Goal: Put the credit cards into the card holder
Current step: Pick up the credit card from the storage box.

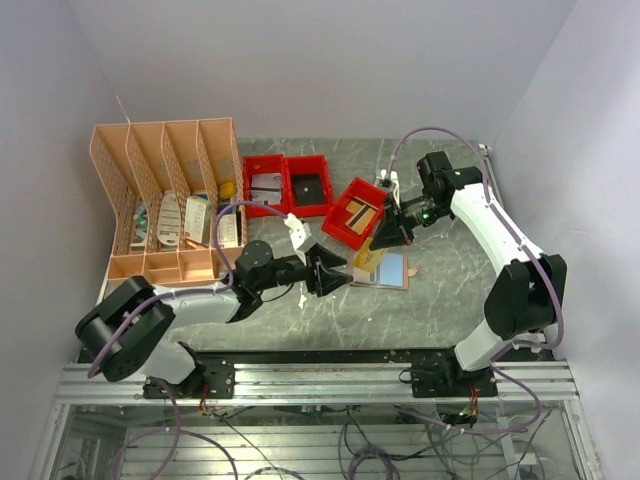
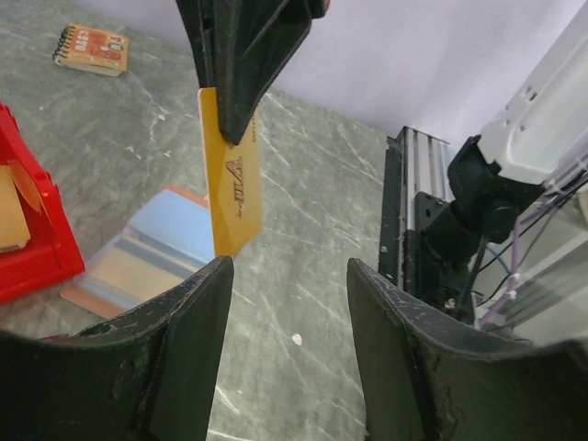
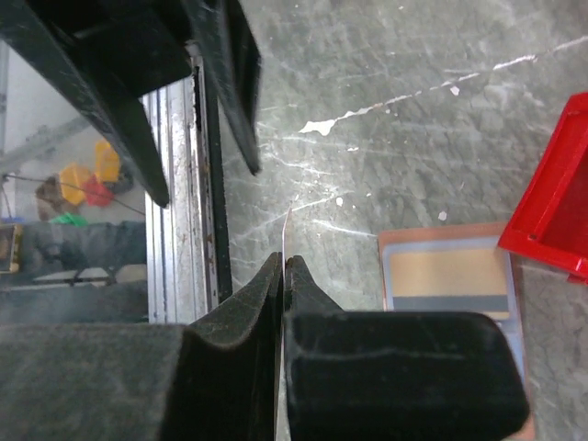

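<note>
From above, a peach organizer (image 1: 165, 200) stands at the table's (image 1: 450, 300) back left. Next to it are two red bins (image 1: 287, 183) side by side, and a third bin (image 1: 355, 212) sits askew just behind the card holder (image 1: 395, 270). The third bin holds tan cards with dark stripes. One of the pair holds a pale card and the other something dark. The card holder lies unfolded and flat between the two arms. The right gripper (image 1: 380, 243) hangs over its far-left corner with a gold card (image 1: 366, 262) pinched between its fingers. The left gripper (image 1: 342, 274) points at that card from the left, fingers spread and holding nothing.

In the left wrist view, the gold card hangs upright by its top edge from the right gripper. It stands left of centre, above the left one of the left arm's widely parted fingers, and touches neither. The card has dark lettering on an orange-yellow face. Behind it the card holder shows a bluish panel and a tan one, with the third bin touching its far side. A small spiral notebook (image 2: 90, 48) lies well apart. A metal rail (image 2: 404, 211) runs along the right.

In the right wrist view, the right fingers are closed tight on the card. It is seen edge-on as a thin pale line. The left arm's dark fingers stand beyond it. To the right, a card holder panel shows a tan card with a dark stripe.
</note>
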`<act>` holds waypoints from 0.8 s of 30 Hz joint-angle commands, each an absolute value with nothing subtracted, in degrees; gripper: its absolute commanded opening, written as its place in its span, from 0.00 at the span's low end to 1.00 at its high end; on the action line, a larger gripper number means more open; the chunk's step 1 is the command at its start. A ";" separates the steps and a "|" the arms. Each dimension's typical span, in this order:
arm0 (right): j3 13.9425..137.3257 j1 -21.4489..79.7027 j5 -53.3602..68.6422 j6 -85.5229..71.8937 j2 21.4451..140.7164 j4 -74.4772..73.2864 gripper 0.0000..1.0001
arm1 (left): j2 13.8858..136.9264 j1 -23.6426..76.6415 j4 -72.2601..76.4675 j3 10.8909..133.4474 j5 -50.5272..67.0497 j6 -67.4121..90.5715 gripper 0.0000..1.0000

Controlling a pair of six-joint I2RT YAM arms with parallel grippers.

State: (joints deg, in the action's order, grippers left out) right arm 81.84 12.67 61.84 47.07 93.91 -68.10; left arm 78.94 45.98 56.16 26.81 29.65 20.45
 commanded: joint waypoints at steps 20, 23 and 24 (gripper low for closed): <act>81.00 18.18 62.74 57.45 89.29 -72.64 0.00 | 94.78 49.10 72.78 34.62 37.88 21.16 0.07; 80.78 18.10 61.71 56.03 88.20 -71.16 0.06 | 94.76 48.97 74.91 33.58 38.65 22.79 0.07; 80.71 18.16 61.06 54.90 87.69 -70.03 0.10 | 94.77 48.97 76.07 33.09 39.00 23.63 0.07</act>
State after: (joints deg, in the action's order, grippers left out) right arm 81.45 17.69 62.11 55.66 90.11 -72.93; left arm 94.59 48.53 66.70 32.99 35.42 21.58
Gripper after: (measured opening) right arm 0.042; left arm 0.081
